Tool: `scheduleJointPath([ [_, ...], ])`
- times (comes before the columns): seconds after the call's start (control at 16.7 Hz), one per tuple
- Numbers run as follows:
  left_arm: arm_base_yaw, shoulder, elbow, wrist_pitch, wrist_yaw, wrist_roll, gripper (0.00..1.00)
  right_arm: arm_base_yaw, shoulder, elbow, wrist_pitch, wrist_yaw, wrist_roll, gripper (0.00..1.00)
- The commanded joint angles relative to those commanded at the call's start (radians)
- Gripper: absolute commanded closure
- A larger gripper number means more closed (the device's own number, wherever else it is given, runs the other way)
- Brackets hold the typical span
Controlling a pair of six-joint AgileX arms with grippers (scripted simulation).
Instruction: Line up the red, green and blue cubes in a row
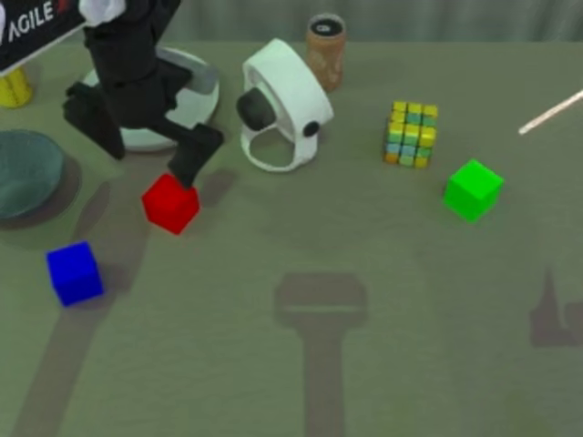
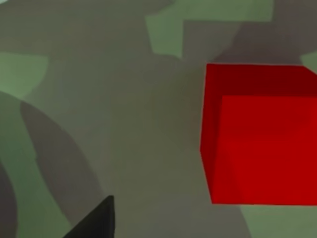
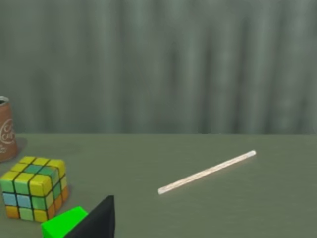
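Fingers of the left gripper (image 1: 187, 173) hang just over the red cube (image 1: 170, 203), touching or nearly touching its top edge; whether they are spread or closed cannot be told. Below and left of them on the bench (image 1: 291, 300) sits the blue cube (image 1: 75, 272). Well off to their right lies the green cube (image 1: 473, 189), beside a puzzle cube (image 1: 411, 134).
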Motion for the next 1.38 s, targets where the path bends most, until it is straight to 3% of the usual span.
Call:
scheduleJointPath([
  [0.42,-0.002,0.076,-0.176,0.260,0.001,0.001,0.00,0.000,0.000,0.000,0.000,0.000,0.000,0.00],
  [0.72,-0.002,0.085,-0.191,0.279,0.001,0.001,0.00,0.000,0.000,0.000,0.000,0.000,0.000,0.00],
  [1.38,-0.002,0.085,-0.191,0.279,0.001,0.001,0.83,0.000,0.000,0.000,0.000,0.000,0.000,0.00],
])
